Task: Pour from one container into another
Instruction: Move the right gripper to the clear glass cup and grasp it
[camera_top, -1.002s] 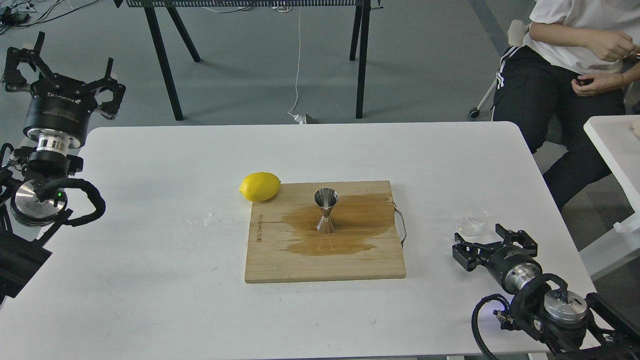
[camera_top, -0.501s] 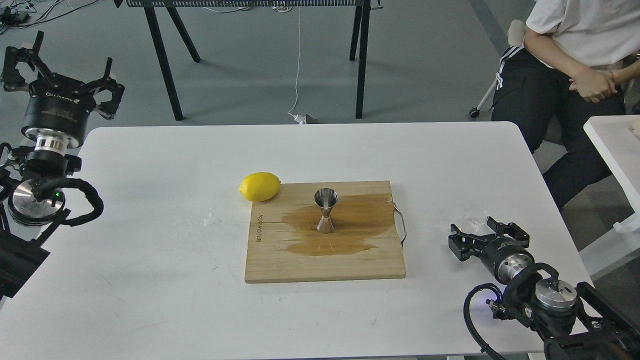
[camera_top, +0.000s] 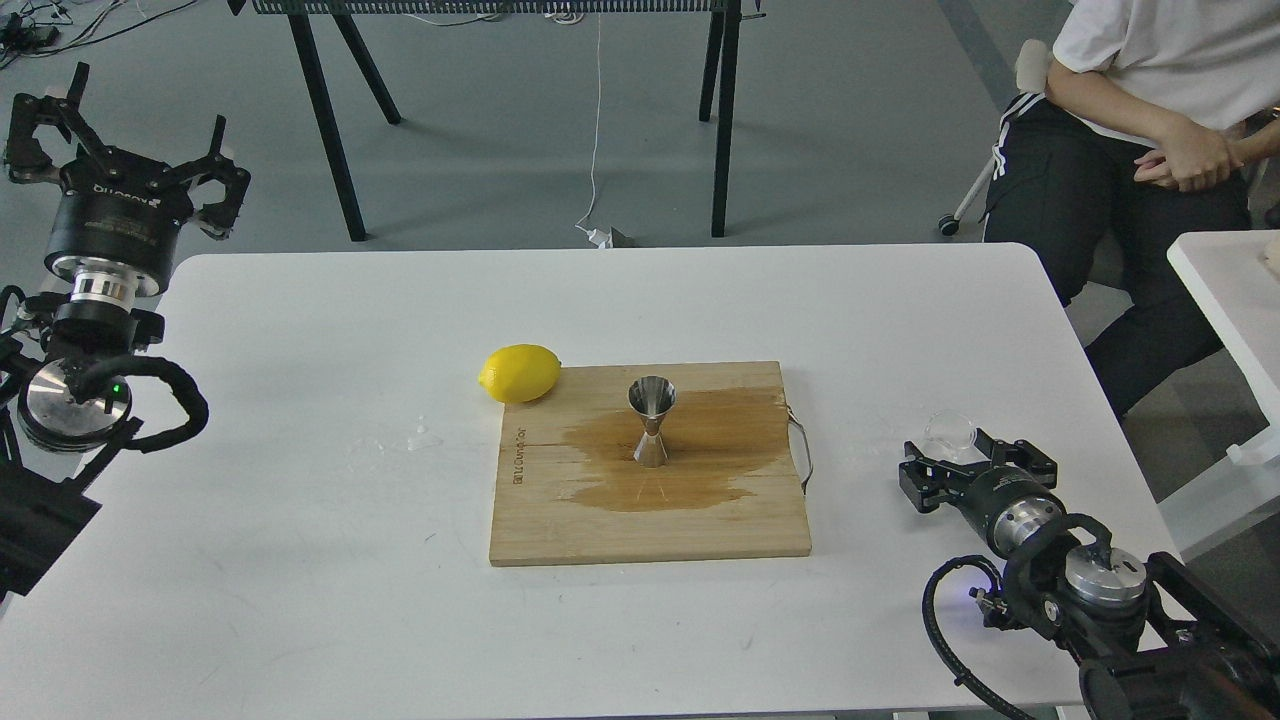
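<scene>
The tiny clear cup (camera_top: 949, 431) stands on the white table at the right, its near side hidden by my right gripper (camera_top: 975, 462). That gripper is open, its fingers reaching either side of the cup's near part; I cannot tell whether they touch it. The steel hourglass jigger (camera_top: 651, 421) stands upright on the wooden board (camera_top: 560, 520), in the middle of a wet brown stain. My left gripper (camera_top: 125, 150) hangs open and empty beyond the table's far left corner.
A yellow lemon (camera_top: 520, 372) lies against the board's far left corner. A wire handle (camera_top: 803, 450) sticks out of the board's right edge. Small water drops (camera_top: 422, 438) lie left of the board. A seated person (camera_top: 1120, 150) is beyond the far right corner.
My right gripper has moved forward to the clear cup, whose lower part it now hides. The person's hands have dropped to the lap. The left arm barely shifted.
</scene>
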